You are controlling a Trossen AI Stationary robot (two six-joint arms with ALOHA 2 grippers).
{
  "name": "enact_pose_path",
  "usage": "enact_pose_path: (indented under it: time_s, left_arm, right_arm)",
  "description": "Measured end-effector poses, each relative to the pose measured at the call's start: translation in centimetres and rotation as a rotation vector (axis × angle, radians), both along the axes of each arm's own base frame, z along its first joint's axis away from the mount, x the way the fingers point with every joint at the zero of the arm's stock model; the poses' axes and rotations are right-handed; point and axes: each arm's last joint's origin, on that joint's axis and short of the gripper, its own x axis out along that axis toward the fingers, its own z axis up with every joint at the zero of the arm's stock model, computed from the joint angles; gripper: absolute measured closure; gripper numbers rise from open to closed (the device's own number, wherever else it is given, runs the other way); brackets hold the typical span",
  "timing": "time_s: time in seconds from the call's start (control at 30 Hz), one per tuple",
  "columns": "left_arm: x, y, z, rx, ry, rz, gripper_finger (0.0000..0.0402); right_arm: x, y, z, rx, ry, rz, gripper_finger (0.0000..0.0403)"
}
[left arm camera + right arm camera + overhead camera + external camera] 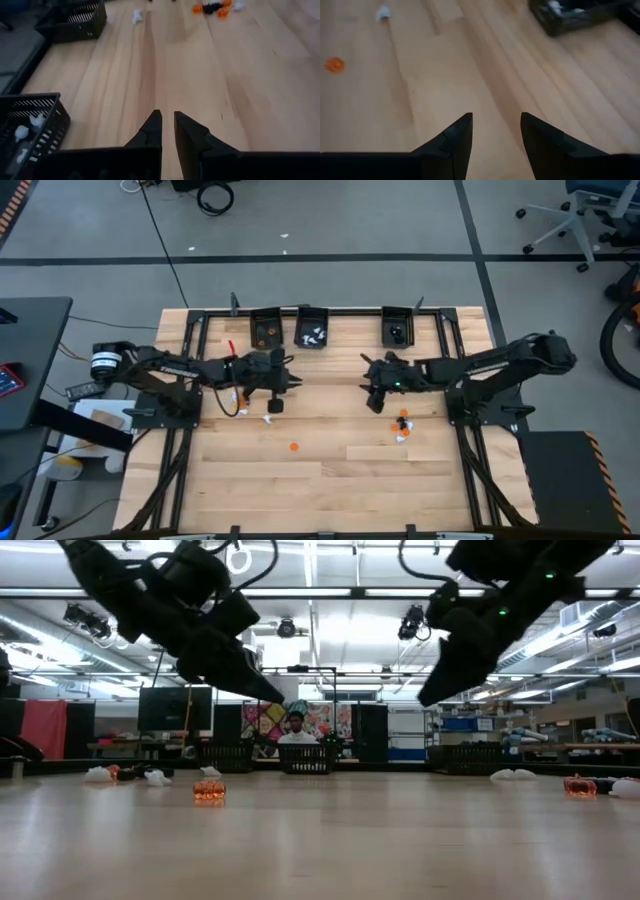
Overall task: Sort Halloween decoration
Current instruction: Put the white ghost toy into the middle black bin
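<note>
Item: Halloween decoration sort, both arms raised mid-table, neither carrying anything visible.

Left end effector (pixel 168 131): fingers nearly together, nothing seen between them, hanging near the white-filled bin (pixel 314 330). Right end effector (pixel 496 132): fingers apart, empty, near the cluster of orange, black and white trinkets (pixel 402 424). Other loose pieces: a white trinket (pixel 268 419) beside the left arm and an orange trinket (pixel 293 447) alone mid-table. Judgement: each piece being tiny, descend straight over one, fingers straddling it, clear of neighbours, then carry it to the matching bin: orange bin (pixel 264 330), black-item bin (pixel 397 330). Surface: pale wood-plank table (pixel 340 480) in a black frame. Room: grey floor, office chair (pixel 570 220), a seated person (pixel 296 730) far behind.
</note>
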Motion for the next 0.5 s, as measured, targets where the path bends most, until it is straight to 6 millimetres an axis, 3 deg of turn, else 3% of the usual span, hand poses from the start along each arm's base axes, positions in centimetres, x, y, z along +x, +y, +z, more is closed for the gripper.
enact_pose_path:
  time_s: [0.27,0.5]
  left_arm:
    - [-2.4,-0.4,0.3,0.022,-0.08,-0.007,0.0374]
    - [-4.0,-0.7,0.0,-0.018,-0.08,0.008,0.0374]
  right_arm:
    - [5.1,0.5,0.0,-0.054,0.089,0.125,0.0231]
    - [5.5,-1.3,0.9,-0.042,0.337,0.021,0.0231]
